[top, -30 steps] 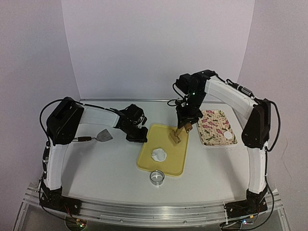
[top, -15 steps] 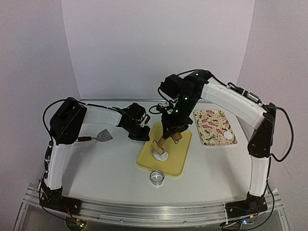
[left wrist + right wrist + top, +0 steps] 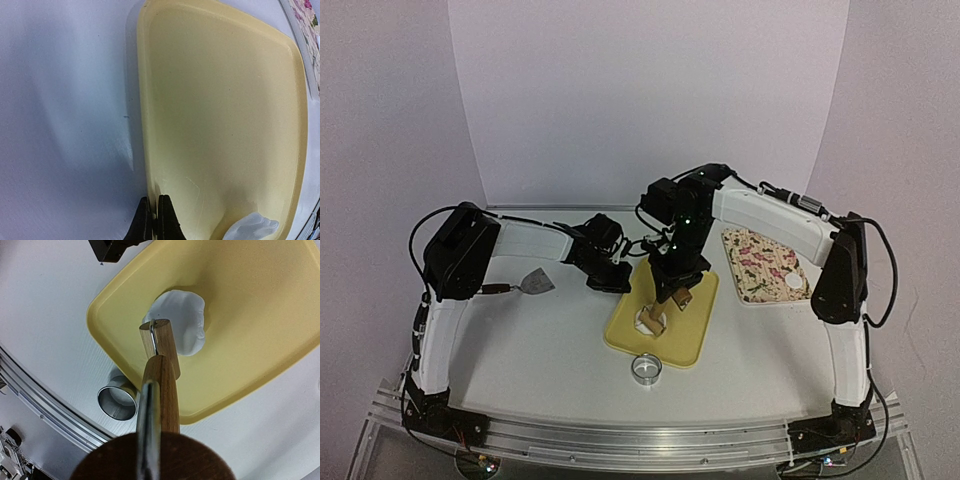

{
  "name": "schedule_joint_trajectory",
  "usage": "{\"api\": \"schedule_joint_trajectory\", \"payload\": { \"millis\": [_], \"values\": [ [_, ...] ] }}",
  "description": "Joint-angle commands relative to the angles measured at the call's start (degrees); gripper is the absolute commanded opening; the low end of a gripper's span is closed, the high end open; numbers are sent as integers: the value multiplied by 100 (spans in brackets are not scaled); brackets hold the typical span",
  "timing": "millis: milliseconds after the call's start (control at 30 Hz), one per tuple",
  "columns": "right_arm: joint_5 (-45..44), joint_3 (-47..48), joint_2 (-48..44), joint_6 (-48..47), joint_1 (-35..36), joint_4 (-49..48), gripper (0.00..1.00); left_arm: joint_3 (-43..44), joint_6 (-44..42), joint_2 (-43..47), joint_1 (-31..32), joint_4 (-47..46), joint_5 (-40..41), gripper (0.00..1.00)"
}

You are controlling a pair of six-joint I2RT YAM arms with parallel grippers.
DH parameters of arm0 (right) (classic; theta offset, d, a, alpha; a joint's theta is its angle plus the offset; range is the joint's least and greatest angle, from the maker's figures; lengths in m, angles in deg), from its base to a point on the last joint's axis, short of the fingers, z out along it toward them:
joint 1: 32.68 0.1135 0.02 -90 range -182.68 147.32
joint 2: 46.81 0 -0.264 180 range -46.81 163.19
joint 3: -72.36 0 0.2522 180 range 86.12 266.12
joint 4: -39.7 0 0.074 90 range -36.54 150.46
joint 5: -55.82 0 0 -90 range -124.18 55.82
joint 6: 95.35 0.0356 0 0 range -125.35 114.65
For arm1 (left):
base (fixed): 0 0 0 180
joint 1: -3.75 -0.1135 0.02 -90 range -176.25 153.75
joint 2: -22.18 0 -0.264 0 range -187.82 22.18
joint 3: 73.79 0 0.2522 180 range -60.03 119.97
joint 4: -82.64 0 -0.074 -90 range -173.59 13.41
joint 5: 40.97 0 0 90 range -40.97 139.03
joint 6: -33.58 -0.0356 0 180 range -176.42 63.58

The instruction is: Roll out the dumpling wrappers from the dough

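Note:
A lump of white dough [image 3: 649, 321] [image 3: 184, 324] lies on the yellow tray [image 3: 693, 318] [image 3: 250, 310], uneven and only partly flattened. My right gripper [image 3: 677, 277] is shut on a wooden roller [image 3: 663, 300] [image 3: 160, 342], whose small drum sits at the dough's edge; the handle hides my fingers in the right wrist view. My left gripper [image 3: 617, 284] [image 3: 155, 216] is shut on the yellow tray's [image 3: 220, 125] left rim, with the dough [image 3: 251, 227] off to its right. One dumpling wrapper [image 3: 794, 283], a white disc, lies on the floral tray [image 3: 760, 255].
The shiny ring cutter [image 3: 646, 369] [image 3: 117, 403] stands on the table just in front of the yellow tray. A metal scraper [image 3: 533, 283] lies at the left under my left arm. The floral tray is close to the yellow tray's right side.
My right arm swung left from beside the floral tray, carrying the roller, and lowered it onto the dough. The left gripper kept its hold on the tray rim.

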Motion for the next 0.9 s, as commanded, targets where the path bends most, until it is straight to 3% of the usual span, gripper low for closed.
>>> {"api": "schedule_joint_trajectory", "payload": {
  "millis": [0,867],
  "values": [
    [103,204,1,-95,11,270,0,-95,-2,-218,-7,167,44,0],
    [390,108,420,-217,83,-48,0,11,6,-323,-9,205,15,0]
  ]
}}
